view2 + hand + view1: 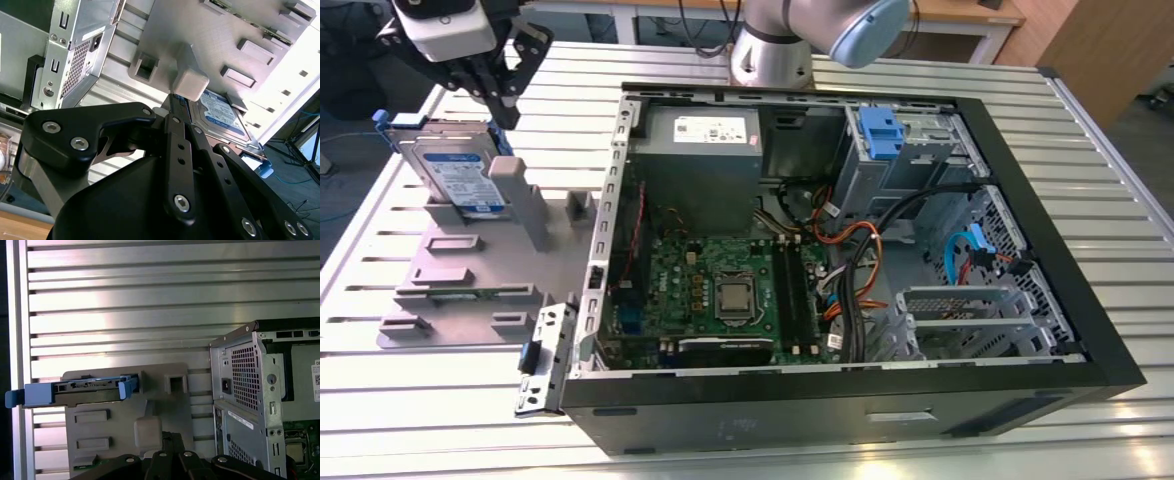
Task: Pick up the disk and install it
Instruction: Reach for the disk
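The arm reaches over the slatted table (pixel 414 420) to the exterior view's left of the open computer case (pixel 1101 335). Its wrist is high and the gripper (pixel 508 117) points down.

The disk (pixel 454 175) stands in a grey holder (pixel 454 270) on the table, beside the case and outside it. Its long axis is near upright and leans back slightly. In the first wrist view, the connector end (pixel 85 385) and blue bracket (pixel 30 395) face up. In the exterior view, the label face is turned toward the camera.

The fingers are drawn together with nothing between them. In the second wrist view, their tips (pixel 175 107) lie just beside the holder's grey post (pixel 192 82) and the disk's edge. Whether they touch either cannot be told.
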`<state>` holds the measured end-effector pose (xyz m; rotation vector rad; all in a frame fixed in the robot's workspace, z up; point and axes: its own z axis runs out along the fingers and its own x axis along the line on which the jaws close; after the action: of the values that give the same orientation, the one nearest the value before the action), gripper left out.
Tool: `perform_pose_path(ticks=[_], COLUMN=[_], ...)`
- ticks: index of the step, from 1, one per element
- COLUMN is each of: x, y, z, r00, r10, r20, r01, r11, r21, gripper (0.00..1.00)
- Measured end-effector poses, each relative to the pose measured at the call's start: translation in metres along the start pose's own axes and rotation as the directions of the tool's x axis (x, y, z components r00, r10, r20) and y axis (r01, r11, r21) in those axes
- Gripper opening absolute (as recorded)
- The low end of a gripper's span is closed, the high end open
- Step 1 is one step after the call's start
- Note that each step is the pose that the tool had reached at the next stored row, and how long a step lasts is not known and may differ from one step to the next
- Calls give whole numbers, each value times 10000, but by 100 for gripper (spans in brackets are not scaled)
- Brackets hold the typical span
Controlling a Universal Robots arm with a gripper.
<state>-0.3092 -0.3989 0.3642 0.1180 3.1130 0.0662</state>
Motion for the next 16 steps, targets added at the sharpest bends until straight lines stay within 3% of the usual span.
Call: perform_pose_path(ticks=[4,6,16], x=[0,24,52], y=[0,-5,-8], z=[1,86,89], r00=[10000,10000,10000], r10=[0,0,0], r20=[0,0,0], r01=[0,0,0], r11=[10000,10000,10000], r21=[0,0,0], gripper=[11,11,11])
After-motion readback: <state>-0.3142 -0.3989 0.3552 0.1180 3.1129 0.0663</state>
